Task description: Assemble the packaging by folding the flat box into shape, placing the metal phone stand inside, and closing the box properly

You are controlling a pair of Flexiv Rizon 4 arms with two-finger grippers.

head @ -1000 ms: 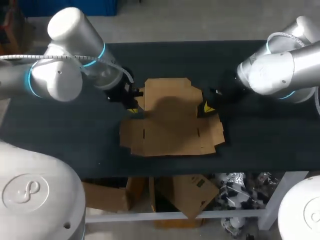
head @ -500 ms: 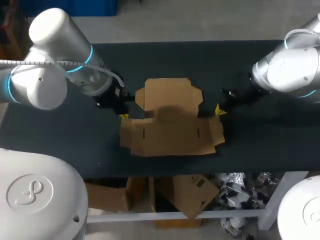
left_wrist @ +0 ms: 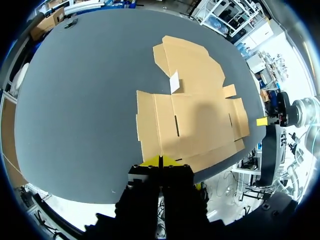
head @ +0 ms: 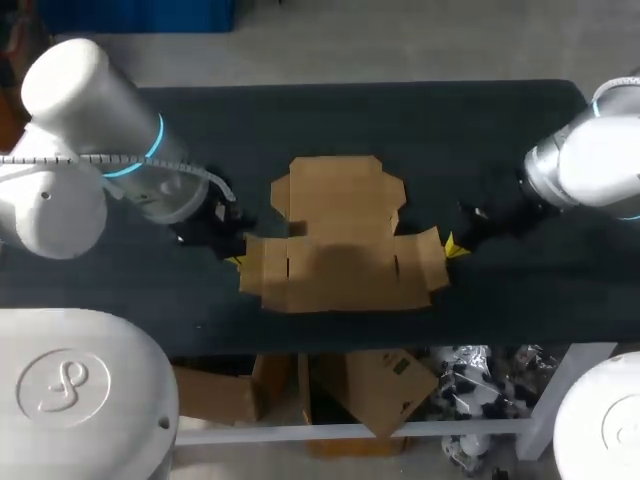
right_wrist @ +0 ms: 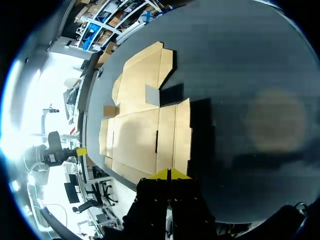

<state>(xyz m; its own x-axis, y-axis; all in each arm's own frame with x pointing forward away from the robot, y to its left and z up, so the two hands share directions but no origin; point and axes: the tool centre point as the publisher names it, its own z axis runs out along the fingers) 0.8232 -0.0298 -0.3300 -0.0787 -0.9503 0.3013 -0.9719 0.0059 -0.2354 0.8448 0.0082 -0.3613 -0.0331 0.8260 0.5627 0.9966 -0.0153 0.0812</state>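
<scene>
One flat box (head: 340, 240), frame centre, on one dark desk (head: 450, 130). Two arms, left arm (head: 70, 190) and right arm (head: 600, 170); both jaws pressed together, empty, beside box's lower corners.

The left arm (head: 70, 95) and right arm (head: 600, 165) have glossy white housings with cyan joint rings. The left hand (head: 236, 262) and right hand (head: 450, 246) are black, yellow-tipped.

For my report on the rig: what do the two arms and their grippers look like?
The left arm and right arm are white, rounded tubes with glowing cyan rings at the joints. A pale cable runs along the left arm. The left gripper and right gripper are black with yellow tips.
</scene>
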